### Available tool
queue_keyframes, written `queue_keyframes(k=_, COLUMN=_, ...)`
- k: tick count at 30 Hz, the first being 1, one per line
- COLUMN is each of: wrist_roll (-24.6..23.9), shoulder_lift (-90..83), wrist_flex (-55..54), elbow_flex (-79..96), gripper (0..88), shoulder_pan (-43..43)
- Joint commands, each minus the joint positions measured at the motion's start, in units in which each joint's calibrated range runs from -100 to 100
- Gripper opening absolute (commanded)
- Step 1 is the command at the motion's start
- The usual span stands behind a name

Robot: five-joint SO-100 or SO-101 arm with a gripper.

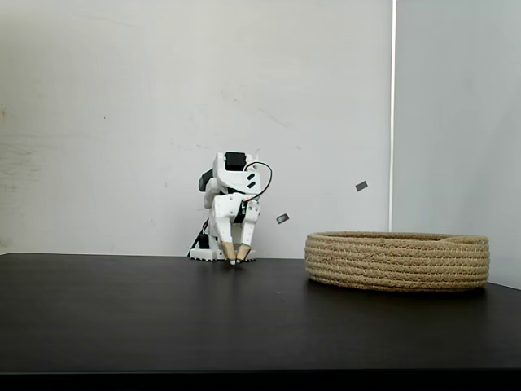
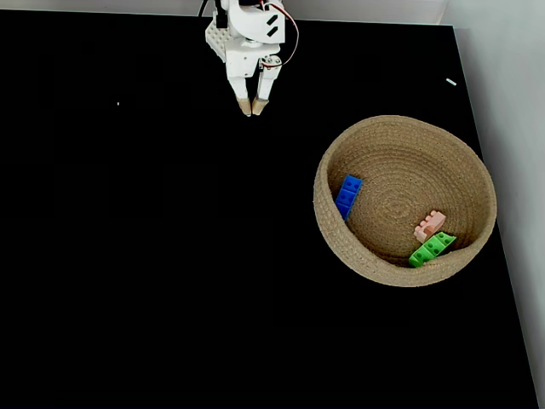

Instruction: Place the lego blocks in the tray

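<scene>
The tray is a wide, low basket of coiled tan rope on the right of the black table, also seen from the side. Three lego blocks lie inside it. A blue one leans at the left inner wall. A salmon-pink one and a green one rest together at the lower right. My gripper hangs at the back of the table, folded down near the arm's base, far left of the tray. Its tan fingertips meet just above the tabletop, holding nothing, which the side view also shows.
The white arm base stands against the back wall. The tray sits close to the table's right edge. Small bits of tape mark the wall. The black tabletop stretches wide to the left and front.
</scene>
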Motion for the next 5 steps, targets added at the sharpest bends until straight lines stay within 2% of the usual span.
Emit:
queue_keyframes(k=1, wrist_roll=-0.1, shoulder_lift=-0.5, wrist_flex=0.3, elbow_flex=0.8, gripper=0.8, shoulder_pan=-0.2)
queue_keyframes(k=5, wrist_roll=-0.1, shoulder_lift=-0.5, wrist_flex=0.3, elbow_flex=0.8, gripper=0.8, shoulder_pan=-0.2)
